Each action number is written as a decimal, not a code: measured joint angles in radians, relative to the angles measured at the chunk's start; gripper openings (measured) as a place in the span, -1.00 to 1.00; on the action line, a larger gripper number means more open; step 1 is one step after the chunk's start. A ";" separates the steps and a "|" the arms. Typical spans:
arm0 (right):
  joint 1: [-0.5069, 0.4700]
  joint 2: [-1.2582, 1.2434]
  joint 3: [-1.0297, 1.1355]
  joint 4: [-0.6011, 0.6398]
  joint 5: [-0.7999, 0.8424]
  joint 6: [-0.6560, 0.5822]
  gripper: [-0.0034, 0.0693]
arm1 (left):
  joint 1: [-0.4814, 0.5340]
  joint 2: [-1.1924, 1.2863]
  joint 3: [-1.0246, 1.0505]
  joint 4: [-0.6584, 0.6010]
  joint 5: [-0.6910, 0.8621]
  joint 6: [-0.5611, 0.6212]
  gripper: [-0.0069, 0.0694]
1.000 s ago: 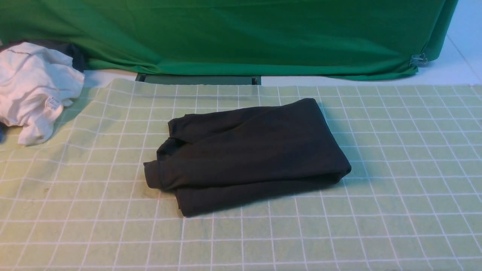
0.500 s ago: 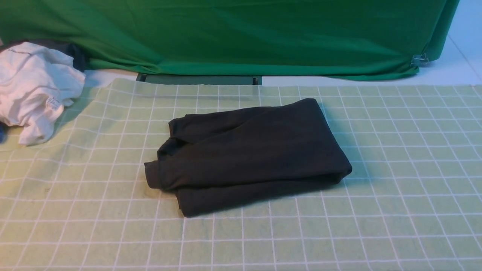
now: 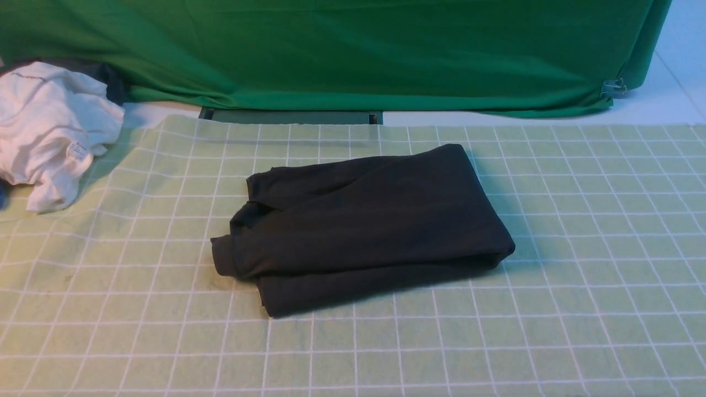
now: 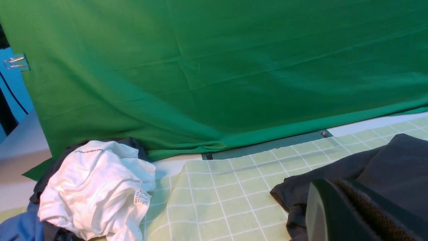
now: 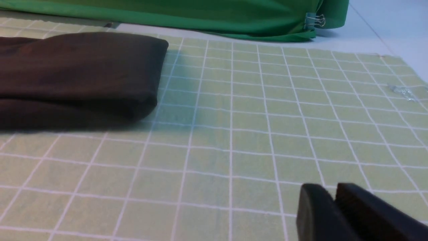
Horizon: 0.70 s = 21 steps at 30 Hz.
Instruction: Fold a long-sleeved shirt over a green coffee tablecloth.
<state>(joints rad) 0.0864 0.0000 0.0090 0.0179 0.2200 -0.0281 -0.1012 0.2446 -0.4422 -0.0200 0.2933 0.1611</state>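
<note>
Black knit long-sleeved shirt point(image 3: 361, 226) lying folded into a compact bundle near the middle of the green coffee tablecloth point(image 3: 579, 264), touching nothing else. Sitting crumpled off the far left corner of the grid cloth: white garment point(image 3: 49, 132) with a printed tag, partly overlapping the cloth's edge. Hanging behind everything: plain deep-green backdrop point(image 3: 353, 49). Held high, well away from the shirt: left gripper point(image 4: 337, 194), fingers pressed together, gripping nothing. Hovering low over bare cloth, well apart from the shirt: right gripper point(image 5: 334, 197), only a narrow slit showing between its fingers, gripping nothing.
</note>
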 joint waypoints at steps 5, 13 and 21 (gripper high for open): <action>0.000 0.000 0.000 0.000 0.003 0.009 -0.52 | 0.000 0.000 0.000 0.000 0.000 0.000 -0.91; 0.000 0.000 0.000 0.000 0.029 0.005 -0.85 | 0.000 0.000 0.000 0.000 0.000 0.000 -0.91; 0.000 0.000 0.000 0.000 0.029 0.006 -0.84 | 0.000 0.000 0.001 0.000 0.000 0.000 -0.91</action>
<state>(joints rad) 0.0864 -0.0004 0.0090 0.0179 0.2490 -0.0220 -0.1012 0.2446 -0.4411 -0.0200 0.2933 0.1611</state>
